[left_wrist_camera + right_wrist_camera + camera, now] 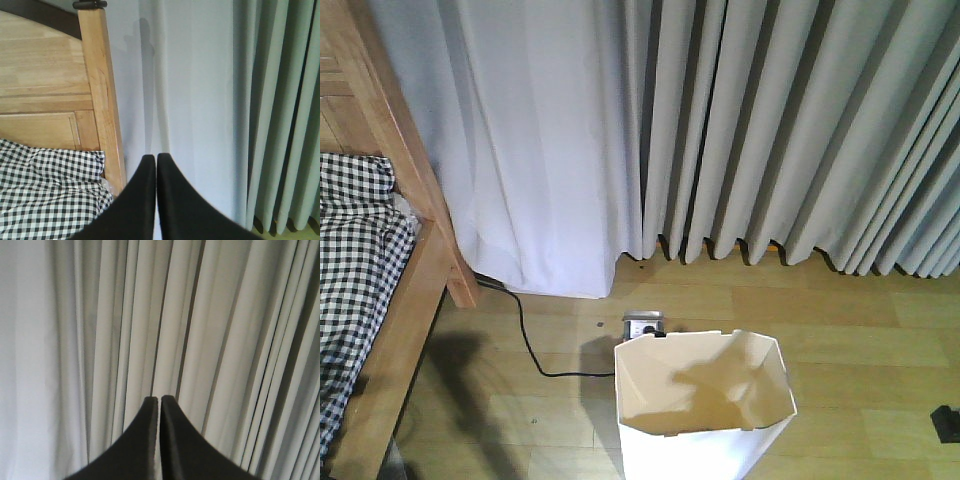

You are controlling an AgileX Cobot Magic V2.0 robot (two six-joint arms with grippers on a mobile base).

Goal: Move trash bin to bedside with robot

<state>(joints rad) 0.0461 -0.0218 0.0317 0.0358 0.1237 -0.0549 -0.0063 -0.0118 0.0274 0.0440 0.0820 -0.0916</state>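
Soft, even daylight glows through the pale curtains, washing them almost white at left. A dark shadow falls inside the trash bin and another on the floor beside the bed. Both wrist views show blurred, unfocused black fingers.

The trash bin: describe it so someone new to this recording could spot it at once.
Start at the grey curtains along the back, then drop to the wooden floor in front of them. The trash bin stands there, right of the bed, by a black cable: the only white open box, cream inside.

Grey curtains, black floor cable
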